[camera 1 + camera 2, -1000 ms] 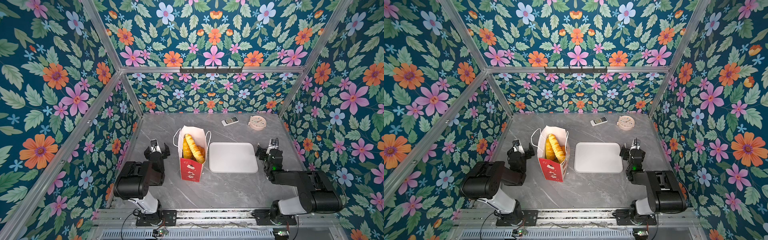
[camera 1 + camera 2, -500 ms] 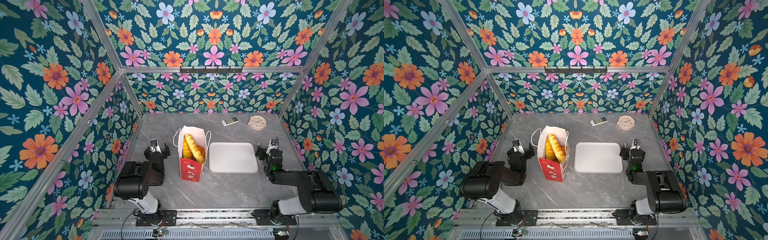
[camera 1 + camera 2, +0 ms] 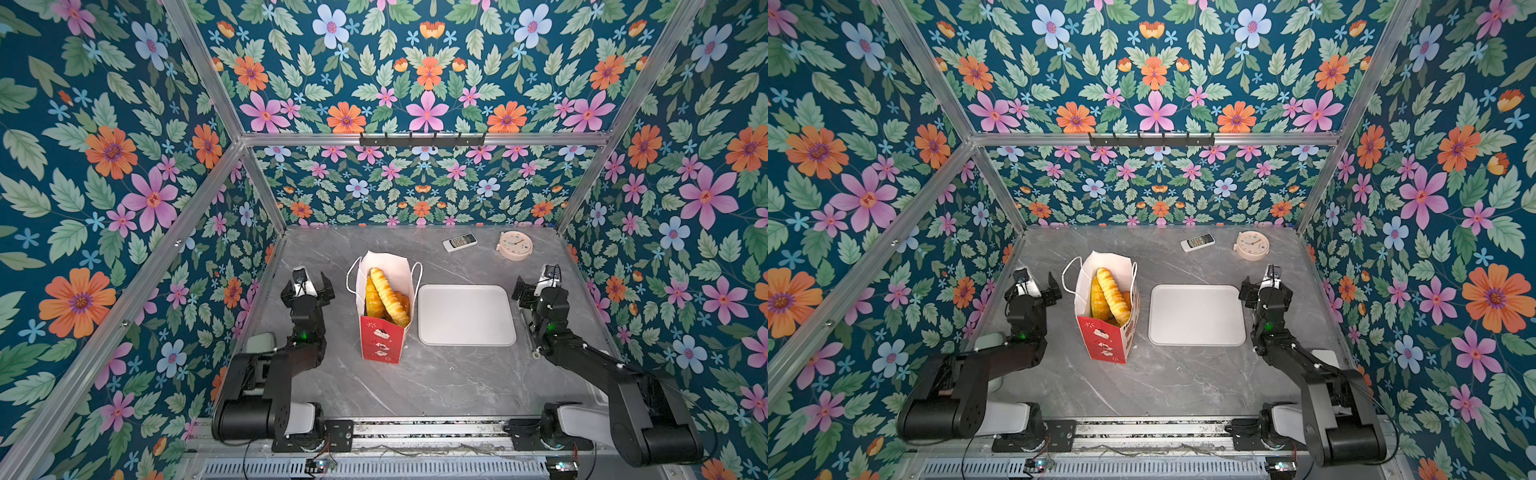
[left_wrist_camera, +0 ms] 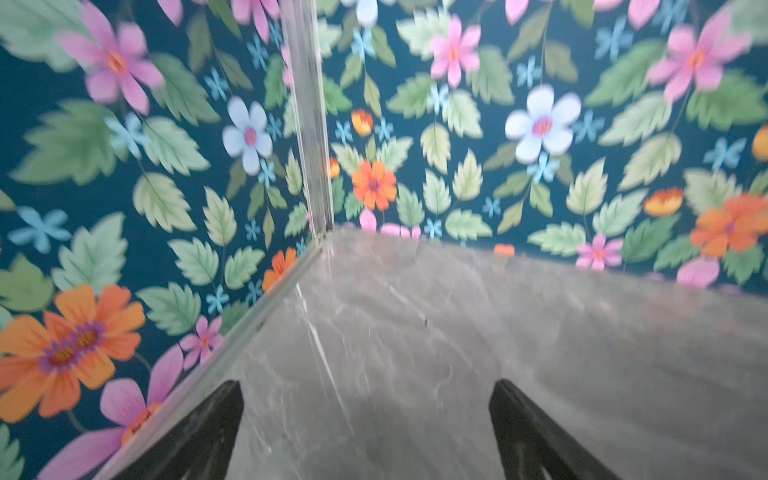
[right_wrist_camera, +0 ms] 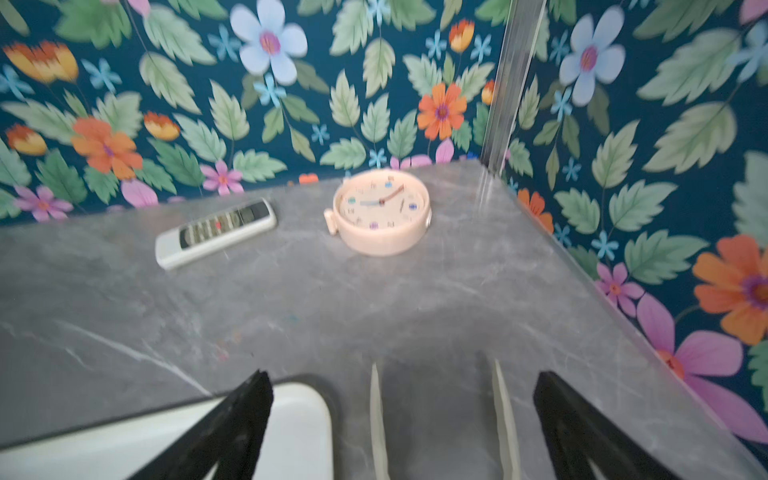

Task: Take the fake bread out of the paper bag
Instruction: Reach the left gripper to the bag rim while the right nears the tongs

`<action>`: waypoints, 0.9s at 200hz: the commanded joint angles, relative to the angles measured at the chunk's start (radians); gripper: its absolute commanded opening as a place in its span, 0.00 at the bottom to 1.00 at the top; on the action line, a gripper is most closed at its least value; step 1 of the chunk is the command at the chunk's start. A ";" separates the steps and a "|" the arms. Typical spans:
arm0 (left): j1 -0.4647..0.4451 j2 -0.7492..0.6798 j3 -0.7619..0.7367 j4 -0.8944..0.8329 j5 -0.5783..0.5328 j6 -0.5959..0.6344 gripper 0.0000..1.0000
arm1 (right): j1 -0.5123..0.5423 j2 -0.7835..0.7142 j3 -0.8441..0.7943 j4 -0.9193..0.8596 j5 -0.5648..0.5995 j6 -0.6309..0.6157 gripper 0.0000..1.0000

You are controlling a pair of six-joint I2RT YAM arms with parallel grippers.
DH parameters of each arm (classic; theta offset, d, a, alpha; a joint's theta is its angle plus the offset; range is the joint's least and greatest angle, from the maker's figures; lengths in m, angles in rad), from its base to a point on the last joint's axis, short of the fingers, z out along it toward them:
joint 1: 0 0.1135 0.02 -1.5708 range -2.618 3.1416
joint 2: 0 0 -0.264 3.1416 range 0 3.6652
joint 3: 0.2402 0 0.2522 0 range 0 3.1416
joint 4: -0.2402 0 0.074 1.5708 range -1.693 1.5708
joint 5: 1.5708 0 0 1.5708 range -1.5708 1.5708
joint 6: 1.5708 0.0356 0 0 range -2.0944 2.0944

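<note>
Finds the paper bag [image 3: 383, 340] upright near the middle of the grey table [image 3: 436, 386], mouth open to the top, with the fake bread [image 3: 388, 297] inside: a long twisted stick leaning on end, upper tip poking above the rim, and a rounder golden piece beside it; cannot see what lies deeper. Places the left gripper [image 3: 308, 290] just beside the bag's left wall, apart from it, jaws spread wide and holding nothing. Shows in the left wrist view only bare table and flowered wall beyond the black fingers [image 4: 208, 432], so points past the bag, not at it. Places the right gripper [image 3: 538, 289] well apart, on the far side of the white tray [image 3: 465, 316], likewise spread and empty, aimed toward a remote [image 5: 216, 232] and a clock [image 5: 380, 212] at the back. Makes the left arm the nearer one by a clear margin. Judges nothing taken out yet. Calls for rising above the rim, swinging right over the mouth, then coming down along the stick's near-upright long axis and closing across its width. Risks snagging the white cord handle [image 3: 1063, 277] or tipping the light bag.
</note>
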State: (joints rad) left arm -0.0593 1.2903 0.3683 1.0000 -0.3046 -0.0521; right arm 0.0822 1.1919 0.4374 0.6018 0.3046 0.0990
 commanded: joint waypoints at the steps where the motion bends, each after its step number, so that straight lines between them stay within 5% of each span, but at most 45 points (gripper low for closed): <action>1: -0.011 -0.143 0.065 -0.286 -0.068 -0.105 0.89 | 0.008 -0.085 0.050 -0.282 0.057 0.114 0.99; 29: -0.027 -0.384 0.201 -0.767 -0.046 -0.343 0.87 | 0.024 -0.203 0.097 -0.525 0.039 0.183 0.99; 70: -0.028 -0.655 0.466 -1.371 0.420 -0.363 0.86 | 0.028 -0.372 0.117 -0.832 -0.049 0.282 0.99; 97: -0.028 -0.657 0.653 -1.661 0.723 -0.275 0.87 | 0.028 -0.391 0.150 -0.946 -0.086 0.322 0.99; 121: -0.029 -0.609 0.683 -1.717 0.933 -0.233 0.84 | 0.030 -0.356 0.171 -0.959 -0.105 0.326 0.99; 180: -0.030 -0.542 0.672 -1.686 0.954 -0.173 0.80 | 0.036 -0.343 0.159 -0.957 -0.130 0.364 0.99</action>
State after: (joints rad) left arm -0.0879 0.7235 1.0416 -0.6849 0.5991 -0.2668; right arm 0.1181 0.8589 0.6048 -0.3416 0.1856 0.4377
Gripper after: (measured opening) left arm 0.806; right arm 0.993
